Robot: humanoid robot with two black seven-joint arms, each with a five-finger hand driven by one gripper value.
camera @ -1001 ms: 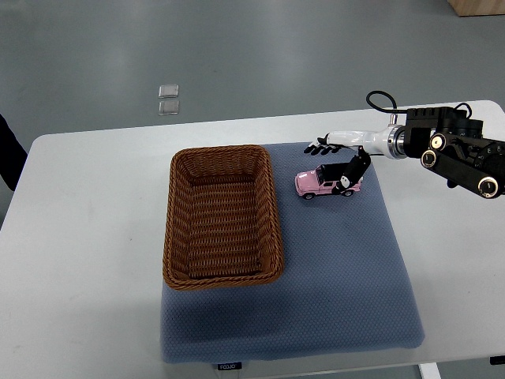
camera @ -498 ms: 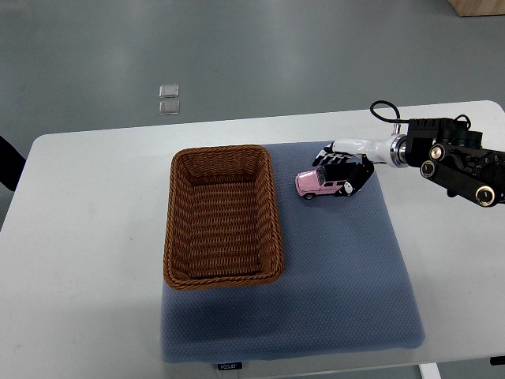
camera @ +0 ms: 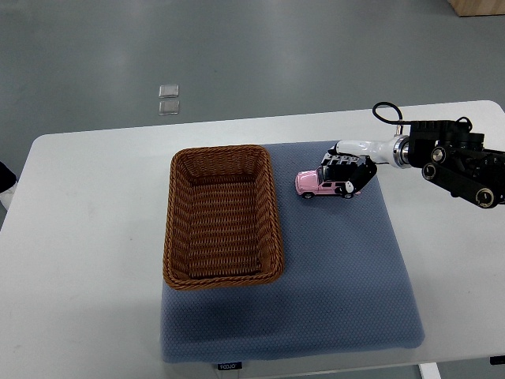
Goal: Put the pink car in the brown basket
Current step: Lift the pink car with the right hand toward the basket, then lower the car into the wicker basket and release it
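My right hand (camera: 347, 169) comes in from three o'clock and sits over the rear half of the car (camera: 322, 185), fingers (camera: 341, 162) curled down across the roof and tail. I judge them closed on the car, though whether the grip is firm I cannot tell from this height. The car rests on the mat (camera: 339, 268), wheels down, nose toward nine o'clock, just beside the basket (camera: 268, 205) and not touching it.

The approach from the tail leaves the nose free and pointing at the target, which suits a short carry toward nine o'clock. The basket lies long side to the car, open top, nothing inside that I can see.

Clearances: the near rim stands between car and basket floor, so I judge a lift is needed before any sideways travel; a low drag would likely catch the weave. Above the basket is open room. The mat runs well clear toward six o'clock; the table (camera: 95, 237) is bare toward nine. The left arm is not in view.
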